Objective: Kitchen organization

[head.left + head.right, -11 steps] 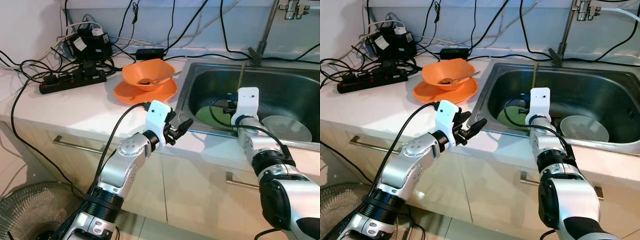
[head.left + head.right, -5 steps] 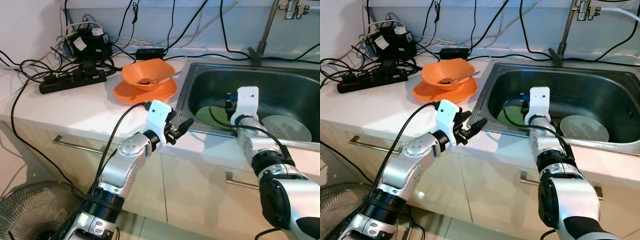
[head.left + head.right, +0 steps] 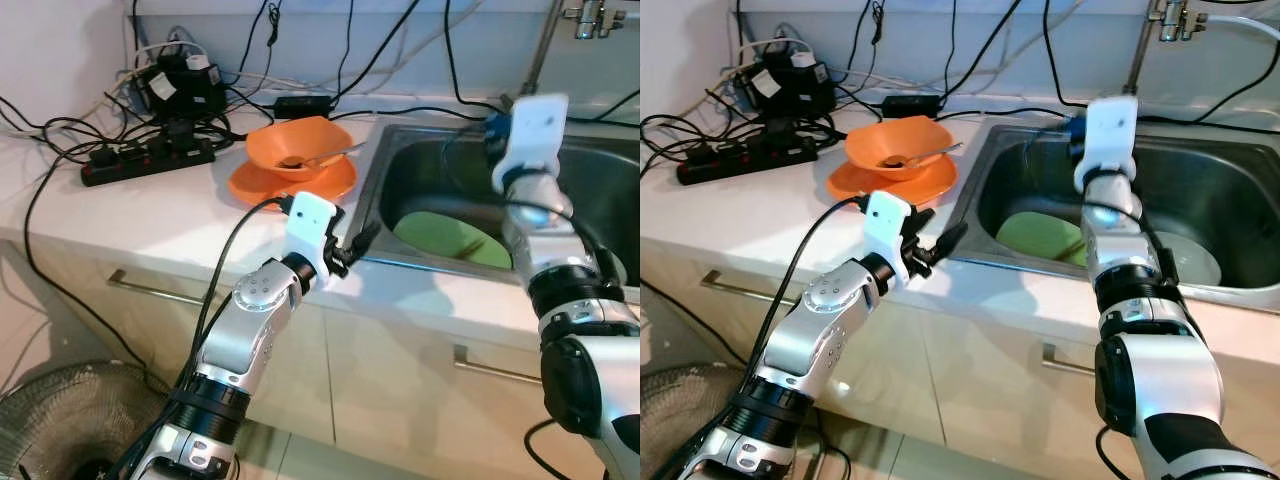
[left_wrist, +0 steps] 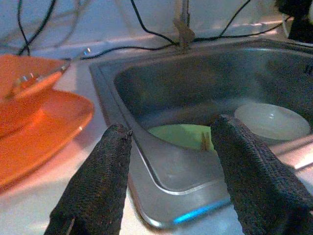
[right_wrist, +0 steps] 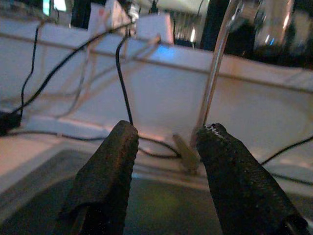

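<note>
Two tools, both spread wide, empty: left tool (image 4: 168, 161) at sink (image 3: 420, 150) rim; right tool (image 5: 164, 161) raised over green plate (image 3: 445, 235).

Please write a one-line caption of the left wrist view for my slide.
Open left gripper above the sink rim, orange plate beside it, green plate and white bowl inside.

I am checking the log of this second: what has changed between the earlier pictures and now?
The right gripper has risen out of the sink, from low over the green plate to well above the rim; its fingers are open and hold nothing. The left gripper stays open at the sink's front corner. The orange bowl, orange plate and white bowl have not moved.
</note>
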`<state>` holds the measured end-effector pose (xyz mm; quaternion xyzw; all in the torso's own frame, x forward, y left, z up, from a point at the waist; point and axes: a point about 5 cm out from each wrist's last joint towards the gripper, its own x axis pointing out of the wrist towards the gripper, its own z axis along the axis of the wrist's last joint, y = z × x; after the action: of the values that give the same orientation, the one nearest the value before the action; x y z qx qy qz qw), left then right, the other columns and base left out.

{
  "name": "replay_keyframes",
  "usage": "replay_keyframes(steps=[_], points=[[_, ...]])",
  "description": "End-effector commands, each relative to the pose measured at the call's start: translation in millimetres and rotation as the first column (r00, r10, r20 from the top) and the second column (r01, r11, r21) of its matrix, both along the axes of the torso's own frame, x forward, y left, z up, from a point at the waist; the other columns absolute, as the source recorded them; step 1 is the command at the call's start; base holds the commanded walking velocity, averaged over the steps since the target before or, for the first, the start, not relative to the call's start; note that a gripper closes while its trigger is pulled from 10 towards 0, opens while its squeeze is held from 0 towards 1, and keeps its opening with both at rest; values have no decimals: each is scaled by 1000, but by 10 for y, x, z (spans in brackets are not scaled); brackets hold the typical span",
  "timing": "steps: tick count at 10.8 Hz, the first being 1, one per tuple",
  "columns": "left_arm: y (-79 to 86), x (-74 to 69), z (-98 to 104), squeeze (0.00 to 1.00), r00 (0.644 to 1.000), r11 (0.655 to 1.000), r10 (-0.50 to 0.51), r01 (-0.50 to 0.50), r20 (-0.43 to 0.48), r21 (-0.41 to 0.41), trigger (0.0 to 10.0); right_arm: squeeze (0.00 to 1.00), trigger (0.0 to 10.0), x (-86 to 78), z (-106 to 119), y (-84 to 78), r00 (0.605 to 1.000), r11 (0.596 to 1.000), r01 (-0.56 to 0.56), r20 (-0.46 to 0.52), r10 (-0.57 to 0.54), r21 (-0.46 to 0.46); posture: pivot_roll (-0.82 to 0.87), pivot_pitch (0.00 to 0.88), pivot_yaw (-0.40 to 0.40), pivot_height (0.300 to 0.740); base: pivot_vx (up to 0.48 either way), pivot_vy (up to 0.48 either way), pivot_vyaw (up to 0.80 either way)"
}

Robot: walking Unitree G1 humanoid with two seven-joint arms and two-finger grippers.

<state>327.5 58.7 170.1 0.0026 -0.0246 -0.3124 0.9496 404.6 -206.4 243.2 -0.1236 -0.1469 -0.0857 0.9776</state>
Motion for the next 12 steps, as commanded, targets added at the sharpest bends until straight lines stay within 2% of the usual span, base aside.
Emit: replay_keyframes(steps=[1, 2, 3, 5, 8, 9, 11, 12], points=[[71, 55, 83, 0, 996, 998, 58, -60, 69, 33, 10000, 0, 10000, -23, 63, 137, 997, 998, -59, 56, 59, -9, 44, 0, 76, 740, 0, 0, 0], [93, 75, 99, 0, 993, 996, 79, -83, 84, 39, 10000, 0, 10000, -57, -28, 199, 995, 996, -83, 54, 84, -18, 46, 4, 78, 740, 0, 0, 0], [124, 98, 135, 0, 988, 993, 104, -110, 117, 51, 10000, 0, 10000, -127, -218, 258, 994, 994, -108, 35, 108, -5, 46, 4, 78, 740, 0, 0, 0], [189, 126, 174, 0, 969, 982, 155, -172, 190, 76, 10000, 0, 10000, -295, -428, 329, 992, 991, -118, 41, 115, 61, 38, 22, 80, 740, 0, 0, 0], [292, 146, 175, 0, 928, 955, 238, -278, 286, 107, 10000, 0, 10000, -584, -503, 430, 989, 986, -129, 81, 120, 105, 18, 36, 90, 740, 0, 0, 0], [318, 156, 166, 0, 919, 946, 246, -297, 309, 130, 10000, 0, 10000, -633, -503, 448, 989, 985, -132, 79, 123, 115, 15, 40, 91, 740, 0, 0, 0], [317, 175, 123, 0, 906, 921, 201, -304, 373, 244, 10000, 0, 10000, -674, -584, 544, 989, 980, -146, 36, 143, 136, 13, 38, 96, 740, 0, 0, 0], [312, 220, 99, 0, 893, 889, 172, -322, 415, 324, 10000, 0, 10000, -673, -661, 648, 986, 977, -164, -6, 166, 140, 15, 40, 99, 740, 0, 0, 0]])
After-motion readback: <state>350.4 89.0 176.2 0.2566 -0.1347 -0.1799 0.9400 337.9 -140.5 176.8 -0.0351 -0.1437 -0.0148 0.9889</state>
